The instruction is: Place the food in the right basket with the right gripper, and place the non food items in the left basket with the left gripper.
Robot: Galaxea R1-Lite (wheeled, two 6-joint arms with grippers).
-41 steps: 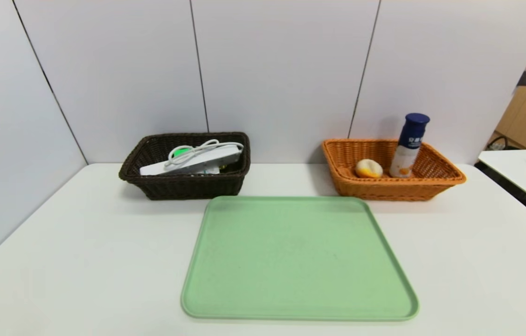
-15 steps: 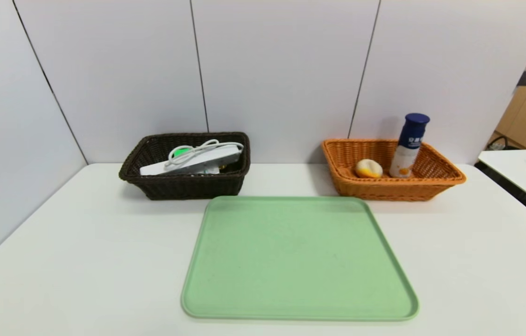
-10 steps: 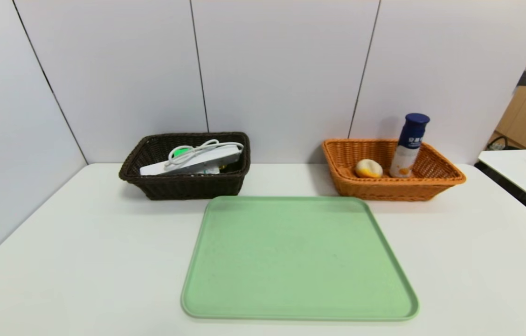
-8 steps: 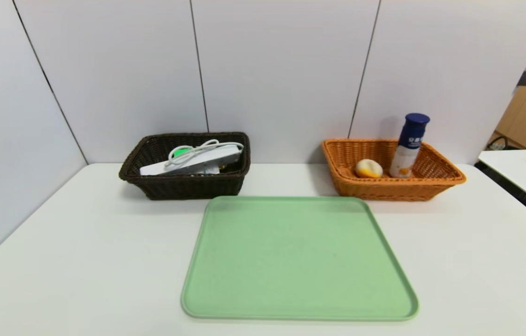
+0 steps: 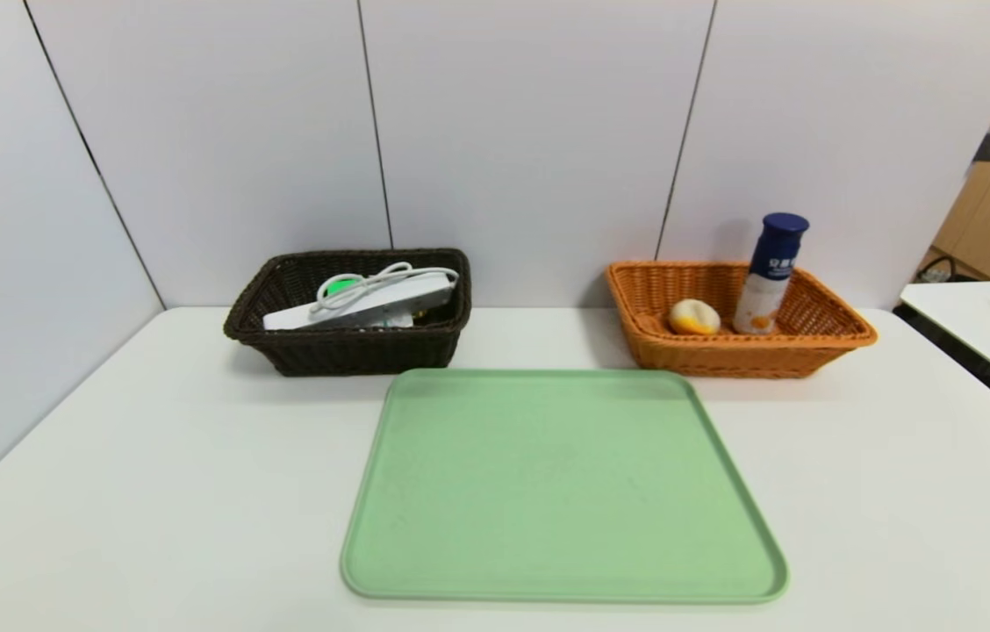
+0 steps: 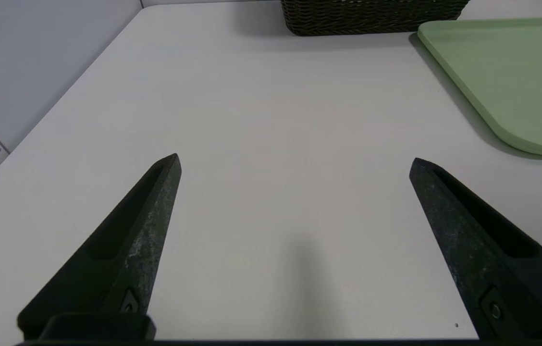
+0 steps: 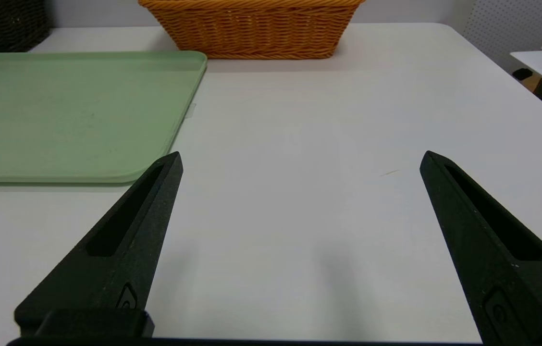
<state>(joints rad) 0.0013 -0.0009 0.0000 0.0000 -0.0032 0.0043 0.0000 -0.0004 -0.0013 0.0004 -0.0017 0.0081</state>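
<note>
While parked low, left gripper (image 6: 295, 161) and right gripper (image 7: 300, 158) gape empty.

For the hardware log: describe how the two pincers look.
Left pincer and right pincer look alike: two long matte black fingers tapering to points, each with a slot-shaped recess on its inner face, scuffed surfaces and a small screw near the base. No cables or sleeves show.

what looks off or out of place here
Little stands out. The power strip sits tilted across the dark brown basket, riding above its rim. The bottle stands upright beside the bun in the orange basket.
</note>
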